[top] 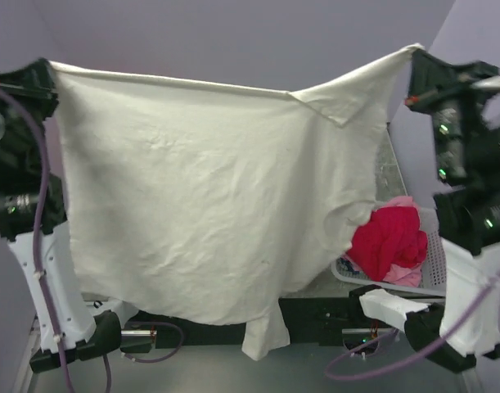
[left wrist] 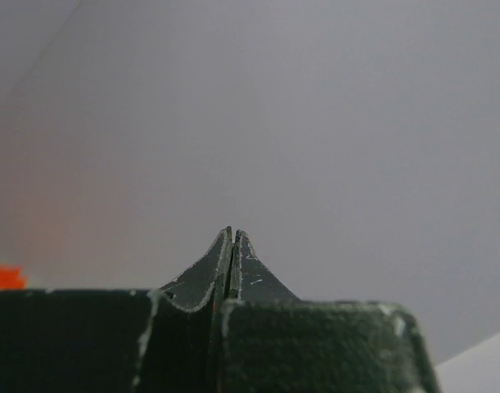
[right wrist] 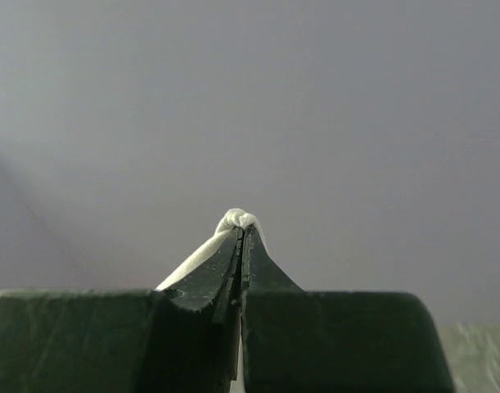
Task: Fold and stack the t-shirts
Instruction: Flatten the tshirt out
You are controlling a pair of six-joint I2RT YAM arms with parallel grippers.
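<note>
The large cream t-shirt (top: 209, 196) hangs spread in the air between both raised grippers, and one sleeve dangles at the bottom (top: 262, 337). My left gripper (top: 47, 72) is shut on its top left corner. In the left wrist view the fingertips (left wrist: 233, 233) are pressed together and no cloth shows between them. My right gripper (top: 415, 54) is shut on the top right corner, with a cream bunch (right wrist: 240, 219) at its tips (right wrist: 242, 231). A crimson-red t-shirt (top: 389, 236) and a pale pink one (top: 407, 276) lie in the basket. An orange patch (left wrist: 2, 277) shows at the left wrist view's edge.
The white lattice basket (top: 434, 286) stands at the right, near the right arm's base. The hanging shirt hides most of the table. A strip of grey table (top: 233, 372) shows at the front between the arm bases.
</note>
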